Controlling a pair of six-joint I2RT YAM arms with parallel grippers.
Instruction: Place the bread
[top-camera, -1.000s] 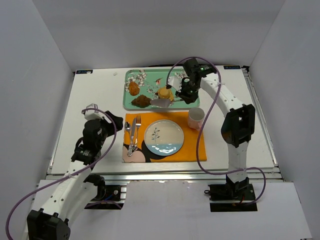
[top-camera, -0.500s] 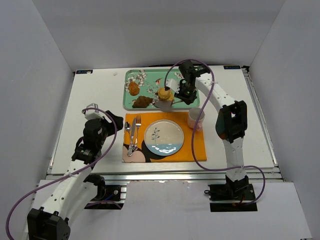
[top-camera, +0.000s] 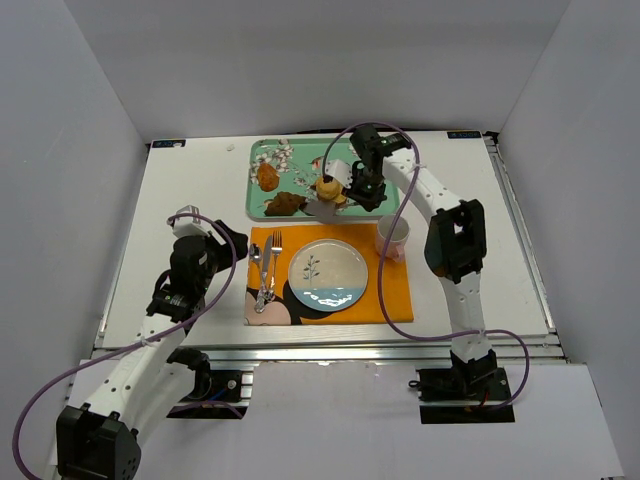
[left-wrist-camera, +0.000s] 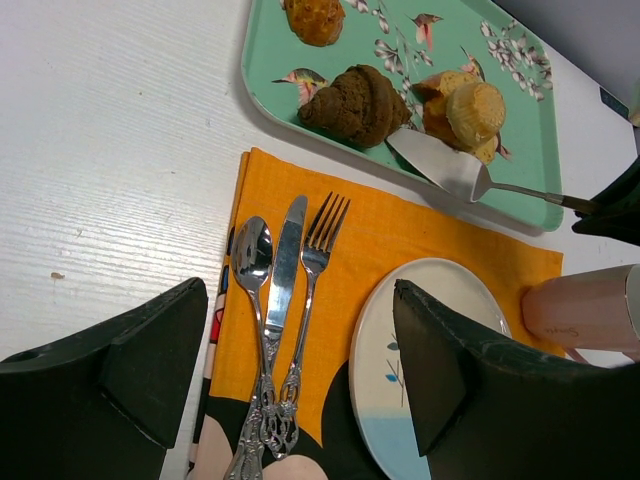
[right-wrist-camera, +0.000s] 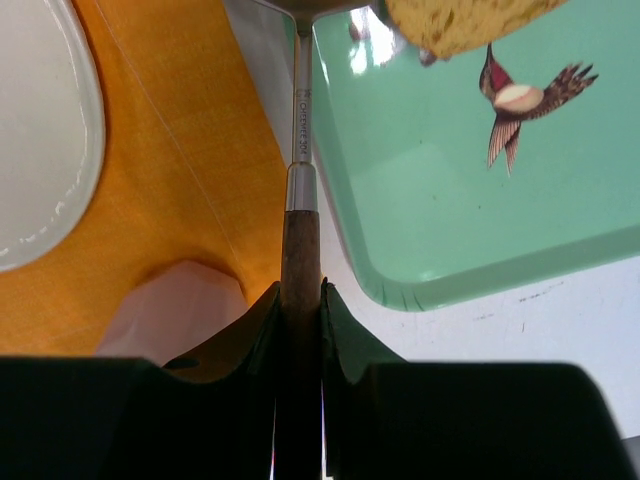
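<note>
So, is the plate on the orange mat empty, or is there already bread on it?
Empty. The plate shows only its painted pattern; the bread lies on the green tray, beside the spatula blade.

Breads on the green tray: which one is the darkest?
The croissant-shaped bread in the middle of the three. It is dark brown and ridged, while the round bun is pale golden and the small oval pastry is orange-brown.
</note>
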